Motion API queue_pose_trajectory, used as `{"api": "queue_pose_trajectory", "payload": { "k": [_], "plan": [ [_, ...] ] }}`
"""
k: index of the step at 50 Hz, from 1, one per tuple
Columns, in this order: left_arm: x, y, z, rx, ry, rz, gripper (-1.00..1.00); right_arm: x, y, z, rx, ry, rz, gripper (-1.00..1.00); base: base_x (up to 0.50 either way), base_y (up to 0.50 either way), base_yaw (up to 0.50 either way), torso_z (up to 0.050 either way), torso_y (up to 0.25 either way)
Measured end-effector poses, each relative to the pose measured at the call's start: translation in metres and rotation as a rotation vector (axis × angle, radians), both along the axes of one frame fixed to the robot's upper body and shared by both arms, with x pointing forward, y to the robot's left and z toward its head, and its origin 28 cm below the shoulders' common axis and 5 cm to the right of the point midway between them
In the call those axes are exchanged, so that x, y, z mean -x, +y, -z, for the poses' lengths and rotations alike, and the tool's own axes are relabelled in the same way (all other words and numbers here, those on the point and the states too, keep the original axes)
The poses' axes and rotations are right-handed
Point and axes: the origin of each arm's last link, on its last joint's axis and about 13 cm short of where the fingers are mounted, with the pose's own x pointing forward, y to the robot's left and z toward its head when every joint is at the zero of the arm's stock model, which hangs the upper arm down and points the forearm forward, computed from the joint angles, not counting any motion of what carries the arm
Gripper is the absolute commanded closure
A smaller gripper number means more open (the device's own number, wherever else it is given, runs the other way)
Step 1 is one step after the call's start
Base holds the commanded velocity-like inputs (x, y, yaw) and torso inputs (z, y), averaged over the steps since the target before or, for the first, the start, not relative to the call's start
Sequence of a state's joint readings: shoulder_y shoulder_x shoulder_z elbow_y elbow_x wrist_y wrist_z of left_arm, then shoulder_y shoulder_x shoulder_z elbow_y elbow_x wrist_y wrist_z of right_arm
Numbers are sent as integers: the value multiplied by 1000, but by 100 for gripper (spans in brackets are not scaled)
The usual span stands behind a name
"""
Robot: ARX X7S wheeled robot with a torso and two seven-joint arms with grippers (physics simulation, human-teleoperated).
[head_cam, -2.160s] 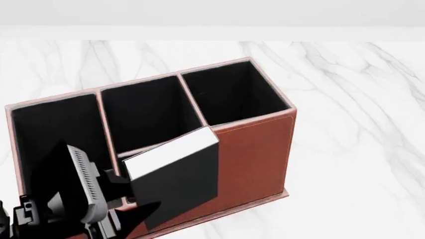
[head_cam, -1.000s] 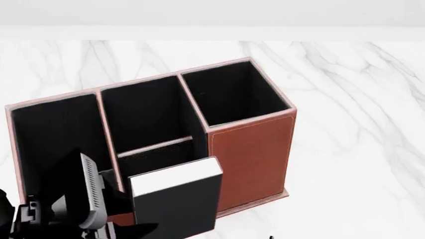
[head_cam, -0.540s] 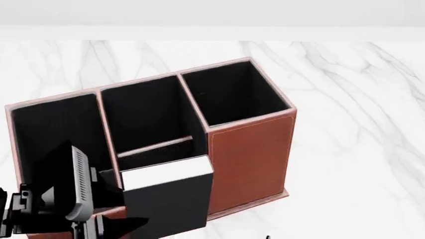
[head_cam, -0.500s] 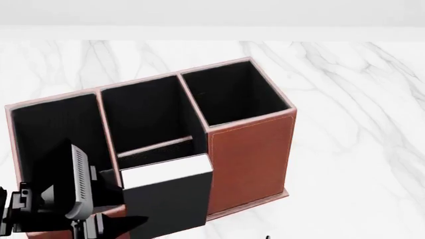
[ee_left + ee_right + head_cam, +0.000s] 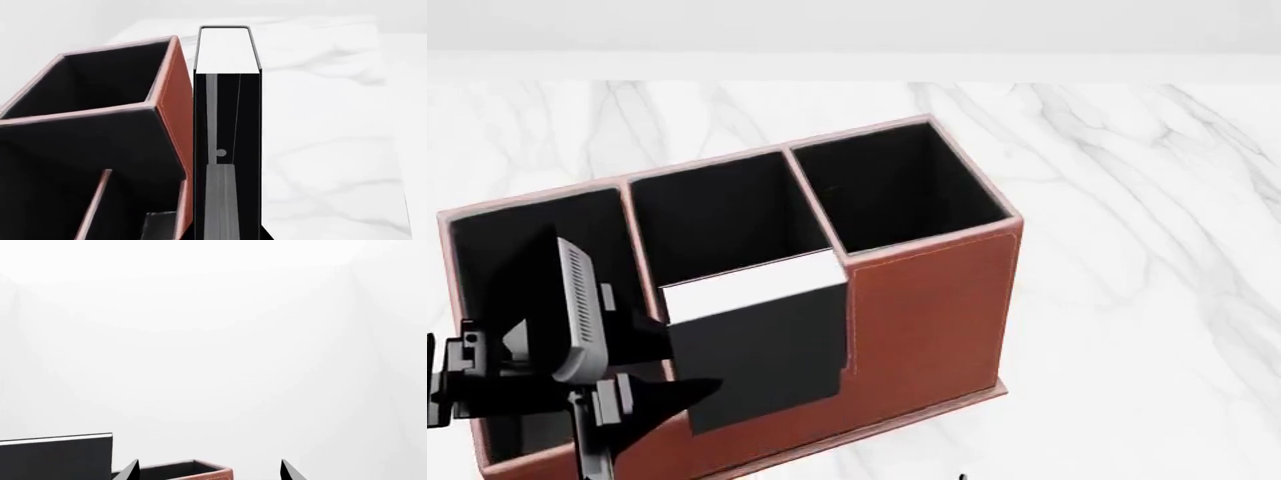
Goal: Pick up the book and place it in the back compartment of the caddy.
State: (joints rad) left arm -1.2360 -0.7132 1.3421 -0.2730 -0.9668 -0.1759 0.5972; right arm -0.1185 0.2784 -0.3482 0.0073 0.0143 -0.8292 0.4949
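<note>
The book, black with a white page block facing up, is held upright in my left gripper, which is shut on its left edge. It hangs just in front of the low front middle cell of the red-brown caddy. In the left wrist view the book runs out from the jaws close beside a red-brown wall of the caddy. My right gripper is open and empty, apart from both; its view shows the book and a caddy corner.
The caddy stands on a white marble table whose back edge runs along the top of the head view. The caddy's three tall cells and its low front cell have black lining and hold nothing that I can see.
The left gripper has carried the book up and back, still in front of the caddy's front wall.
</note>
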Motion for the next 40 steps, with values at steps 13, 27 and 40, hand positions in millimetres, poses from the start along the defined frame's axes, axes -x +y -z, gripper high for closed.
{"api": "queue_pose_trajectory", "payload": {
  "k": [13,27,40],
  "plan": [
    [-12,5,-11,-15,5,-30,100,0,1,0,1,0,-2,-100,0,0,0,1,2],
    [-29,8,-12,-40,37,-35,100,0,1,0,0,1,-3,-100,0,0,0,0,1],
    [-45,9,-8,-45,54,-29,100,0,1,1,1,1,-4,-100,0,0,0,0,1]
  ]
}}
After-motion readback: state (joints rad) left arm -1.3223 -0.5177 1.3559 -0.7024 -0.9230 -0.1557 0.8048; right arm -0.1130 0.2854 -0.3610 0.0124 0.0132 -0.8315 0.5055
